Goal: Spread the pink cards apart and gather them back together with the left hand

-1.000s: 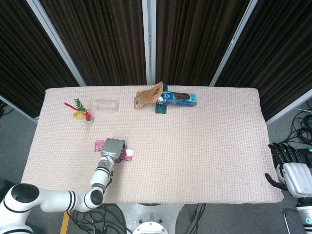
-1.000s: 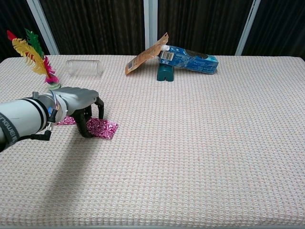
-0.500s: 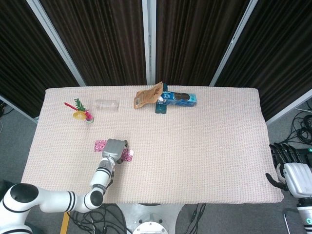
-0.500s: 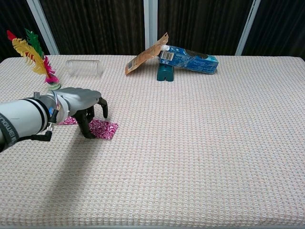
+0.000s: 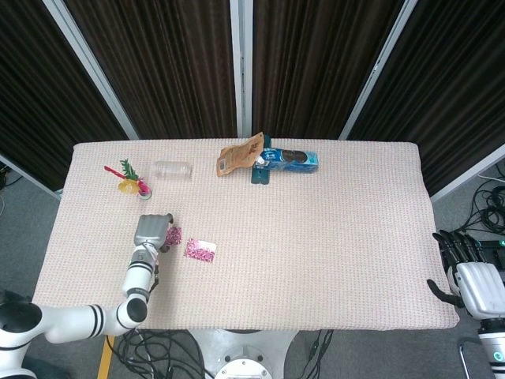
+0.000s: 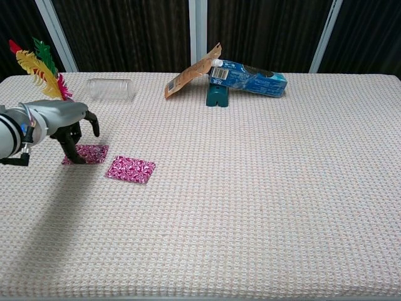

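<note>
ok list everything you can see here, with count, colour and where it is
pink cards: two, pink patterned, lying apart near the table's left front; a fingertip of the left hand rests on the left one
feather shuttlecock: one, red, yellow and green, far left
clear plastic bottle: one, transparent, on its side by the shuttlecock
brown pouch: one, tan, back centre, leaning on the box
blue box: one, blue, back centre, propped on a stand
dark green stand: one, under the box
table: one, beige woven cover
left hand: grey, over the left card
right hand: grey, off the table's right edge, holding nothing
</note>
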You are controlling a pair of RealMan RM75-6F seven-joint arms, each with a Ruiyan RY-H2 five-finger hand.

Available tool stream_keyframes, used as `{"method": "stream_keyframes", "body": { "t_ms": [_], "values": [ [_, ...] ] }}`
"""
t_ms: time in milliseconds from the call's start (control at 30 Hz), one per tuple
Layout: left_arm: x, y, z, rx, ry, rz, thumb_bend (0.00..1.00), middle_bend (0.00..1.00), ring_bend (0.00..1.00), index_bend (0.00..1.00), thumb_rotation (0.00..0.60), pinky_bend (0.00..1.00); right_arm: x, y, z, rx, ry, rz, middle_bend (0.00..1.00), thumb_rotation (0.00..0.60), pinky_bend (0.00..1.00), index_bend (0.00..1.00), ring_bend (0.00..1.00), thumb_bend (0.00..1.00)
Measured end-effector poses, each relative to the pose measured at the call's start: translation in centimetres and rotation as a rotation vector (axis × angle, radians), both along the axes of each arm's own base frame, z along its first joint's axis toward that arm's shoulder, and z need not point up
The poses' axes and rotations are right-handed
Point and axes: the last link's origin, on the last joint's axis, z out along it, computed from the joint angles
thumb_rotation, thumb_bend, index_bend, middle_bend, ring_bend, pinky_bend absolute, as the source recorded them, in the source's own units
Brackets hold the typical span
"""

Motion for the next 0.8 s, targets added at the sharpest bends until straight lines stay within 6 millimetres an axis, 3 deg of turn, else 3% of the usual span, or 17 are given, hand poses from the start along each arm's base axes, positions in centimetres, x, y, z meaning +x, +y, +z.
{"method": "stream_keyframes", "body": {
  "t_ms": [233,800],
  "values": [
    [-1.4,-0.2,-0.6,0.004,0.005,0.033,0.25,0.89,0.91,0.37,0.6,0.98,0.4,-0.1,0.0,0.001,0.006,0.008,0.07,0.571,0.0,0.09,0.0,0.18],
    [-2.1,0.3,-1.3,0.029,0.007,0.034,0.25,0.89,0.91,0.41,0.6,0.98,0.5,0.0,0.0,0.0,0.015,-0.001,0.07,0.572,0.0,0.09,0.0,0.19]
  ]
}}
